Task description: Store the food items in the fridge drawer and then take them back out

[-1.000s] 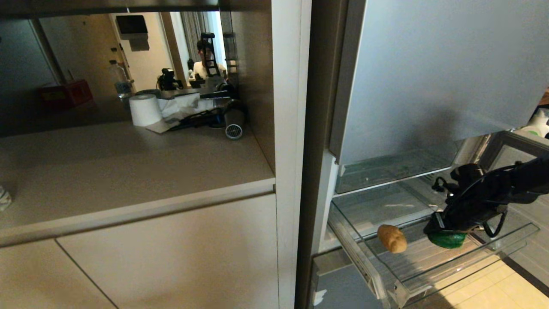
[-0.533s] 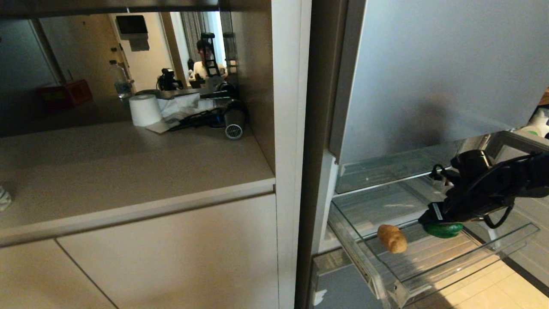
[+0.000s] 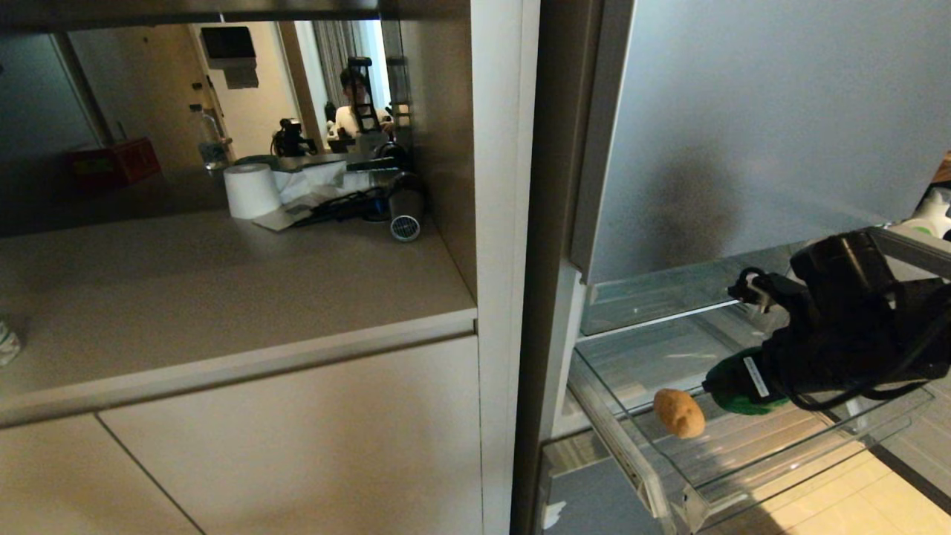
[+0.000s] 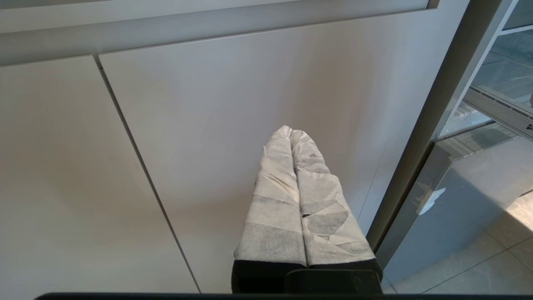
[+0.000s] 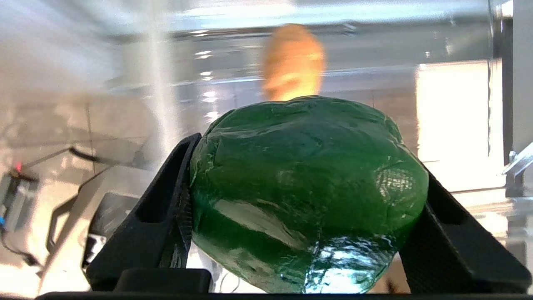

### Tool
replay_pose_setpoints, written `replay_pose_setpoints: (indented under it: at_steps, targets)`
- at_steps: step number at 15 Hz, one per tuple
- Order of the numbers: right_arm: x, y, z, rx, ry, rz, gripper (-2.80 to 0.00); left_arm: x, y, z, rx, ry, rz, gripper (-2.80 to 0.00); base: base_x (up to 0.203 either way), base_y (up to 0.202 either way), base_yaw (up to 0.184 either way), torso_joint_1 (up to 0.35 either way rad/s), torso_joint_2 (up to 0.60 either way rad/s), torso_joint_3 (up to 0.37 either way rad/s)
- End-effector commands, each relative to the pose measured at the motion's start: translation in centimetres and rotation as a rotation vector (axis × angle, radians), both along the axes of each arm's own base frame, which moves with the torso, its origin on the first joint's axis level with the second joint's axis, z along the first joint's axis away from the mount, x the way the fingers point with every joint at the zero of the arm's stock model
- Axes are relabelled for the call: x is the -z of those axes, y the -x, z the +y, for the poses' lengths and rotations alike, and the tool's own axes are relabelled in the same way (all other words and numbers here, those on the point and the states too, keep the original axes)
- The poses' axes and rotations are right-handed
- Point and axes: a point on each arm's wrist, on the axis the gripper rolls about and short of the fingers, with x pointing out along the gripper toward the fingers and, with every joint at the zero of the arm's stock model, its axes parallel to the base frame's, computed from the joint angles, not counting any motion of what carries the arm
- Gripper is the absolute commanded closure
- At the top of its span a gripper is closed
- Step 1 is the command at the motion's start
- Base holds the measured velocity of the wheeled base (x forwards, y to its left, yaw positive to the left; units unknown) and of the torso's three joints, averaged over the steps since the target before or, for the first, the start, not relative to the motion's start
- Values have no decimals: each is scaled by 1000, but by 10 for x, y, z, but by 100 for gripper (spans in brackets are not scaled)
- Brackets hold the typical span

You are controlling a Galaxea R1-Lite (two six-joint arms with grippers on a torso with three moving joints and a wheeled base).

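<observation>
From the head, the fridge drawer (image 3: 743,461) stands pulled out below the tall fridge door (image 3: 743,126), with the potato (image 3: 678,412) lying near its left front part. The right gripper (image 3: 732,383) hangs over the drawer beside the potato, and only a green sliver of the bell pepper (image 3: 732,403) shows under its dark body; to the left a counter (image 3: 223,290) carries a paper roll (image 3: 251,190). The left wrist view shows what the head does not: the left gripper (image 4: 291,132), its wrapped fingers (image 4: 275,196) pressed together on nothing, parked facing a pale cabinet door (image 4: 208,125). The right wrist view settles the grasp: the bell pepper (image 5: 306,191) sits clamped between the two wide-spread black fingers (image 5: 154,233), filling the gap, with the potato (image 5: 293,62) blurred beyond it, apart.
</observation>
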Motion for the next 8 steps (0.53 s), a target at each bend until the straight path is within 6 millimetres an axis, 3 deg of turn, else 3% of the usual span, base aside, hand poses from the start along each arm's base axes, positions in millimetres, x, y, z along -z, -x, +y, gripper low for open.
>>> replay_pose_setpoints:
  at_steps: [1, 5, 8]
  targets:
    - [-25, 42, 20, -101, -9, -93, 0, 0, 0, 0, 0, 0, 1, 0, 0, 0, 0, 0, 0, 0]
    - [-32, 66, 65, -296, -14, -125, 0, 0, 0, 0, 0, 0, 1, 0, 0, 0, 0, 0, 0, 0]
    - [-35, 71, 113, -467, -33, -132, 0, 0, 0, 0, 0, 0, 1, 0, 0, 0, 0, 0, 0, 0]
